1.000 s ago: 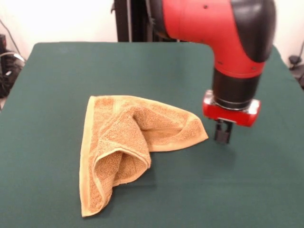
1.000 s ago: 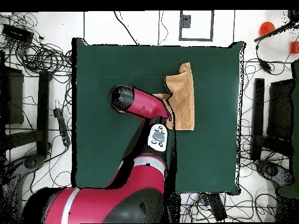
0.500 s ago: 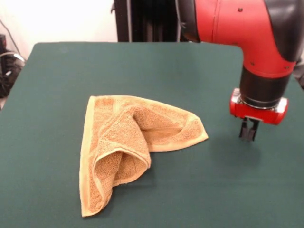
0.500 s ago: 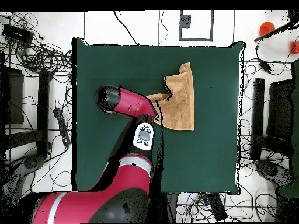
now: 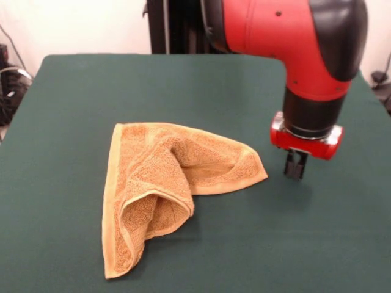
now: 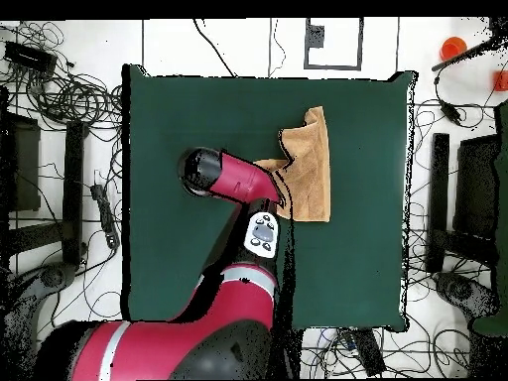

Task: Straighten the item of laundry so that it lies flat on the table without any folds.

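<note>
The item of laundry (image 5: pixel 165 183) is a golden-orange terry towel, crumpled and folded over on itself into a rough triangle, left of centre on the green table (image 5: pixel 183 79). One flap is rolled up in its middle, and a long fold runs toward the near edge. My gripper (image 5: pixel 295 170) hangs just above the cloth-covered table, a short way to the right of the towel's right corner, shut and holding nothing. In the overhead view the towel (image 6: pixel 308 169) lies near the table's (image 6: pixel 357 258) top middle, and the arm hides the gripper.
The red arm (image 6: pixel 233 184) reaches across the table's middle from the bottom. Cables, stands and other gear (image 6: pixel 60 89) surround the table on the floor. An orange object (image 6: pixel 453 46) sits off the table at the top right.
In the front view the gripper swung right, away from the towel, then came back left toward its right corner. The towel has not moved.
</note>
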